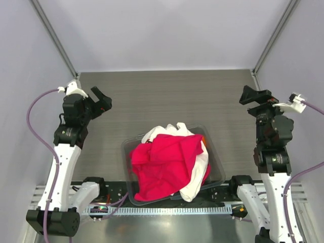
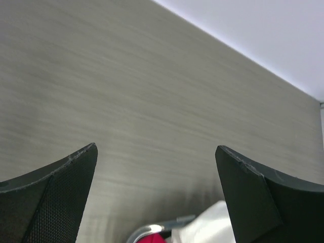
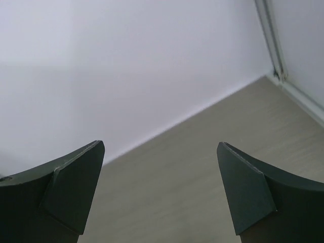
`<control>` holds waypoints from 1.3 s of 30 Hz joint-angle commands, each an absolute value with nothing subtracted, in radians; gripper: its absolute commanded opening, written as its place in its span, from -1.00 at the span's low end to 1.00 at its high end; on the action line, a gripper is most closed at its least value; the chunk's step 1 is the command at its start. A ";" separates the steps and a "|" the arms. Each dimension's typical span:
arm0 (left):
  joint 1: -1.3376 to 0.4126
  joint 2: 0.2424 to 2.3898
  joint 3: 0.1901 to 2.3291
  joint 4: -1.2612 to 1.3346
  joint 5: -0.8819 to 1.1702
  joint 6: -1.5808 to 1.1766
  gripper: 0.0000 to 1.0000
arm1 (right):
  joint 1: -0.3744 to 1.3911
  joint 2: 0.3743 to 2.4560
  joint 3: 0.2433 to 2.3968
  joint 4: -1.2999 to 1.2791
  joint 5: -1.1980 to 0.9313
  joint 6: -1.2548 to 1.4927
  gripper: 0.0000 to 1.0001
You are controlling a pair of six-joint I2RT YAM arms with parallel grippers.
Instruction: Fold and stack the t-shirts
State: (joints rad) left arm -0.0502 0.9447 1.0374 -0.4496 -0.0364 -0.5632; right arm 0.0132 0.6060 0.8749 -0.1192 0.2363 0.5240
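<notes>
1. The magenta-red t-shirt [image 1: 166, 164] lies crumpled on top of the heap inside the bin [image 1: 124, 157] and covers most of the bin's opening.
2. The white t-shirt [image 1: 191, 186] lies under it. One bunch shows at the bin's far side, and another part drapes over the bin's near right rim.
3. The orange t-shirt [image 1: 204, 137] shows only as a small sliver at the bin's far right corner (the rest is buried under the other cloth).
4. None of the three shirts is folded; all sit loose in the bin.
5. The bin is a see-through greyish plastic tub that rests on the wood-grain table [image 1: 167, 93], between the two arms' bases.
6. The left gripper [image 1: 103, 99] hangs in the air to the left of the bin and beyond it, well apart from the cloth. Its jaws are spread wide and hold nothing. In the left wrist view, a bit of the bin's rim, white cloth and a trace of red appear low between the fingers [image 2: 66, 187].
7. The right gripper [image 1: 248, 95] hangs to the right of the bin and beyond it, also well apart from the shirts. Its jaws stand wide apart and empty. Its wrist camera faces away from the bin towards the pale back wall [image 3: 126, 61].
</notes>
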 commanded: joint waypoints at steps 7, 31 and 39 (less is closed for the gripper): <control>-0.043 0.793 0.948 -0.666 0.062 -0.607 0.99 | 0.081 0.781 1.116 -0.714 -0.118 0.664 0.99; -0.049 0.598 0.891 -0.844 -0.078 -0.571 0.99 | 1.216 1.422 1.516 -1.370 0.686 1.190 0.80; -0.051 0.614 0.891 -0.844 -0.086 -0.571 0.99 | 1.215 1.463 1.427 -1.292 0.660 1.174 0.49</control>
